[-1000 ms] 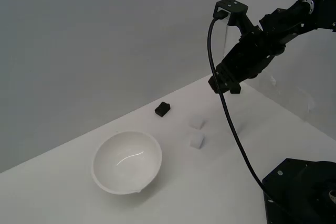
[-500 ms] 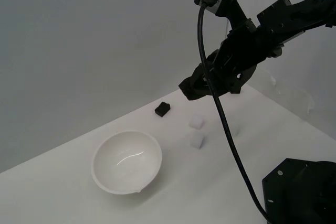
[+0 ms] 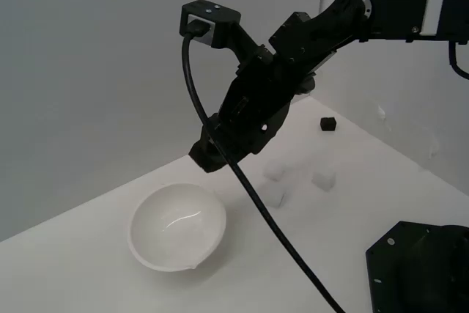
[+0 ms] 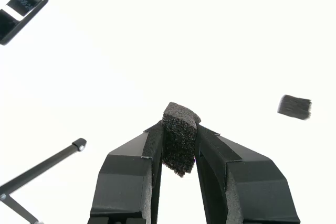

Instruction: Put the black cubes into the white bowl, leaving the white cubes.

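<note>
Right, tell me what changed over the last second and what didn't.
The arm swung toward the exterior view's left, carrying the gripper from beyond the cubes to just above the white bowl. Its fingers are clamped on a black cube. The swing uncovered another black cube and a white cube further right. The bowl and the white cube near it stayed put.

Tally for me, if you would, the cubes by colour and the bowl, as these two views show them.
Black cubes: 2 for certain, one held in the pincer, one loose; the wrist view's loose one may be the same.
White cubes: 3.
White bowl: 1.
Total: 6.
</note>
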`<state>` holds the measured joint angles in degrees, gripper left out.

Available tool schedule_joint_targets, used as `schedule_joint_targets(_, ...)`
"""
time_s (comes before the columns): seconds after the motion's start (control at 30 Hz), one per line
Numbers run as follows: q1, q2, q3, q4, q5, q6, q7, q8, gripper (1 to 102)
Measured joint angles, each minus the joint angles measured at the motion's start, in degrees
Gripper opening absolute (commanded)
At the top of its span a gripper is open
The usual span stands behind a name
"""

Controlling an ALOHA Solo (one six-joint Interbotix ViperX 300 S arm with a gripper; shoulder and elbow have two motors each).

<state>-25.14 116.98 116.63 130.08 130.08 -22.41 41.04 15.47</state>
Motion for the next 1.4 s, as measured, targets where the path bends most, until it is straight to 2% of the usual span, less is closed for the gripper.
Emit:
schedule_joint_targets(0.3, -6.4, -8.5, -8.7, -1.8, -1.7, 0.0, -3.3, -0.3, 3)
schedule_joint_targets(0.37, -7.6, -9.3, -9.4, -2.0, -1.8, -0.6, -4.0, -0.4, 6)
schedule_joint_targets(0.4, -8.3, -9.3, -9.5, -2.0, -1.8, -0.7, -4.6, -0.4, 13)
schedule_joint_targets(0.47, -8.9, -9.4, -9.5, -2.1, -2.0, -1.2, -5.3, -0.4, 36)
schedule_joint_targets(0.5, -8.9, -9.4, -9.5, -2.2, -2.2, -1.6, -5.4, -0.4, 44)
schedule_joint_targets(0.57, -8.9, -9.4, -9.5, -2.5, -2.5, -1.8, -5.4, -0.4, 50)
schedule_joint_targets(0.83, -8.9, -9.4, -9.5, -2.6, -2.6, -2.0, -5.4, -0.4, 56)
schedule_joint_targets(1.03, -8.9, -9.0, -9.1, -2.6, -2.6, -2.0, -5.4, -0.4, 56)
schedule_joint_targets(1.13, -7.8, -7.0, -7.1, -2.6, -2.6, -1.2, -5.0, -0.4, 56)
schedule_joint_targets(1.27, -1.0, -3.3, -3.4, -2.5, -2.4, 0.7, -2.6, -0.3, 56)
schedule_joint_targets(1.4, 9.0, -0.2, -0.2, -0.7, -0.6, 1.5, -1.8, 2.0, 56)
